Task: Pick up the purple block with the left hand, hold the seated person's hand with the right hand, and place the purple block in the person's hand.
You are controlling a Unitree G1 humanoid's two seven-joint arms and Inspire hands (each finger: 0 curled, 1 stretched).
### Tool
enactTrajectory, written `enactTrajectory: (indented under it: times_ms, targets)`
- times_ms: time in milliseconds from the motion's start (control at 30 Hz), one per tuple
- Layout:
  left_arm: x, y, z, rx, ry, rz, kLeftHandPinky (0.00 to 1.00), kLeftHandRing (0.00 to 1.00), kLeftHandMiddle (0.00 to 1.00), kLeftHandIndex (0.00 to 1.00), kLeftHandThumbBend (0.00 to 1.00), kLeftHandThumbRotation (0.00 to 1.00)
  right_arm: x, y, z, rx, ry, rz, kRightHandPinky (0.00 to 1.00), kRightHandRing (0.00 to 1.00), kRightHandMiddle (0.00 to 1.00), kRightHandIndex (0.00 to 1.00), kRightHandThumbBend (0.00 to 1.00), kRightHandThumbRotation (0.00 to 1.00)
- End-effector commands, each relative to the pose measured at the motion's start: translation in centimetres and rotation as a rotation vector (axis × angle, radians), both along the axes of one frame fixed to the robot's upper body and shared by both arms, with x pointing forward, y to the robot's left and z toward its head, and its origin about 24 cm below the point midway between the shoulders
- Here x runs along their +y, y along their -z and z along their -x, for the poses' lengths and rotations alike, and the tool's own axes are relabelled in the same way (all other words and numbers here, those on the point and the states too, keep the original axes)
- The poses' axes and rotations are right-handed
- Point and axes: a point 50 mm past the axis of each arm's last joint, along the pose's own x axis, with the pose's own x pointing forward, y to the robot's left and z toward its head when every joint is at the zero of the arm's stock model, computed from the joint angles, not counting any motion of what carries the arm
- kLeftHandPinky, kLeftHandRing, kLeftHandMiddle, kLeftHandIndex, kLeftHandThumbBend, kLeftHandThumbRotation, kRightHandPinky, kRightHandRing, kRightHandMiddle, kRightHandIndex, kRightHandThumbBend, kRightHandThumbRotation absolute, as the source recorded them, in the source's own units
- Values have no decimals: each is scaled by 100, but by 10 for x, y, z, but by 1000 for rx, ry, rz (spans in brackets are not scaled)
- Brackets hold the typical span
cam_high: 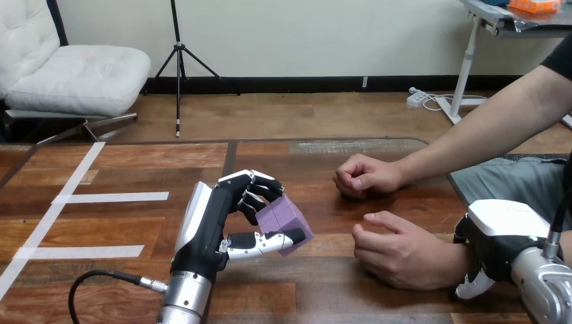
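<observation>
The left hand (209,226) is pinching a pale purple block (287,217) with curled fingers (260,189). The person's nearer hand (398,255) is resting at three o'clock.

1. The purple block (289,217) is half buried. The left hand (219,226) has its fingers and thumb curled round it, but the block's left face shows between them.
2. The right hand (504,229) sits right up against the person's wrist (448,260). Its palm side is tucked behind that wrist, so no way to tell if it actually grips.
3. The left forearm (185,297) runs off the bottom edge, and the right forearm (550,283) off the bottom right corner.
4. The person's farther hand (364,177) is balled up, palm out of sight, and its arm (499,128) gets chopped by the right edge.
</observation>
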Motion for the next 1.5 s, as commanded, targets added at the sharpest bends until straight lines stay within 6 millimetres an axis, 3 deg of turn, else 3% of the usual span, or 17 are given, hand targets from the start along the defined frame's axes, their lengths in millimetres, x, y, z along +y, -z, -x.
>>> enactTrajectory:
  times_ms: [0,1167,1467]
  targets:
    - [-3,-21,-13,-95,12,29,37,43,50,54,71,0,3,-24,-5,-86,-27,-6,39,49,54,54,77,0]
    - [-14,-26,-12,-106,78,65,36,42,50,54,72,2,19,-60,-5,-221,-109,-48,40,48,53,51,78,0]
    - [-19,-25,-10,-92,104,80,37,43,50,54,72,3,23,-65,-2,-255,-134,-51,36,44,51,50,80,0]
